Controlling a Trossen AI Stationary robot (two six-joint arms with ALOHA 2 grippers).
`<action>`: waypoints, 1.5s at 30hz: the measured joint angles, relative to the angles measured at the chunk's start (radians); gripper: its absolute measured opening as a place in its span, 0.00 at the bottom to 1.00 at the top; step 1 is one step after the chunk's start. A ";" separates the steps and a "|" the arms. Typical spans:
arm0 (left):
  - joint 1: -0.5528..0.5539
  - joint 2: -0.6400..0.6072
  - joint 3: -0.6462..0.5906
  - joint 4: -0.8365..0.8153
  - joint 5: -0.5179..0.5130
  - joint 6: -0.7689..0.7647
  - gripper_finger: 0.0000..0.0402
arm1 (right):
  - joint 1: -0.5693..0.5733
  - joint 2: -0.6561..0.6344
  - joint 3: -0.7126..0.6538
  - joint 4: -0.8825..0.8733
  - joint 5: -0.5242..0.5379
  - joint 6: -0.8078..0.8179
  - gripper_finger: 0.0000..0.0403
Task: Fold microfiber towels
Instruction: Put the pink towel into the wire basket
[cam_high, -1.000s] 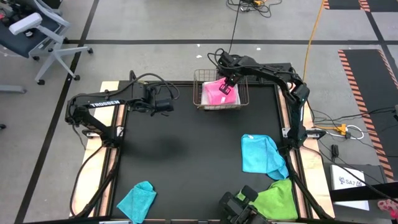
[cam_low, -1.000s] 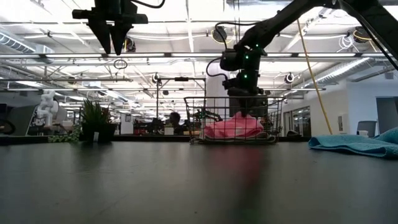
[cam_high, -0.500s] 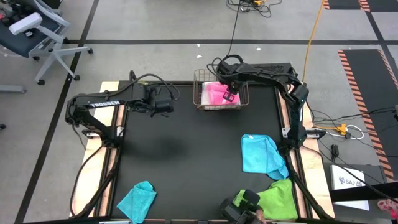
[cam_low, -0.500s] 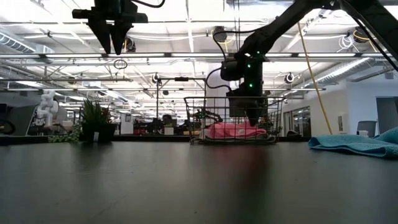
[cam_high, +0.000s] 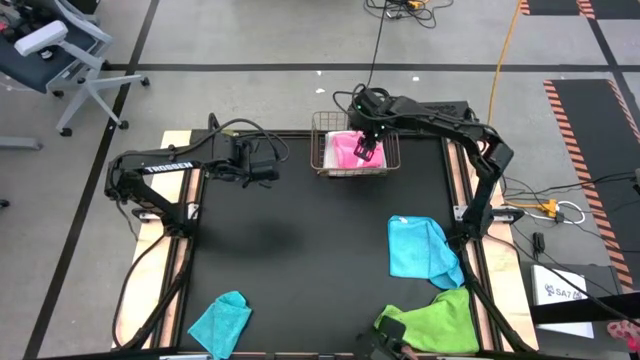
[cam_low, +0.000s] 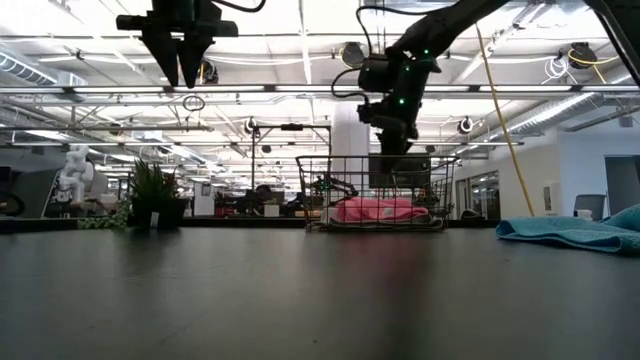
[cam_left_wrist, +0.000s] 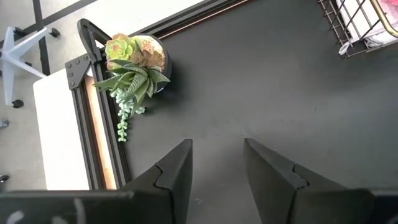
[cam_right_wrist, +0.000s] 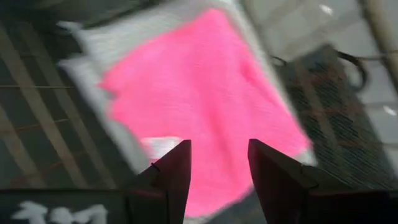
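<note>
In the wire basket, folded hot pink towel lying flat, right claw open above it, empty

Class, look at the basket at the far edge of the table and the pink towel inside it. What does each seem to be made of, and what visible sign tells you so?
Basket: looks like thin metal wire with a coppery or brass finish; you see through its open grid.
Pink towel: soft, matte fabric, probably microfiber; it lies slumped and rumpled, without shine.
</note>
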 joint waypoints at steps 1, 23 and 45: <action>0.000 0.000 0.000 0.000 0.000 0.000 0.36 | 0.002 0.002 0.000 0.000 -0.019 -0.020 0.36; 0.045 0.000 0.000 0.242 -0.004 0.284 0.36 | -0.005 -0.005 -0.001 0.039 -0.203 -0.135 0.18; 0.305 0.481 0.197 0.937 0.565 1.110 0.36 | -0.017 -0.636 0.000 -0.208 -0.069 0.279 0.00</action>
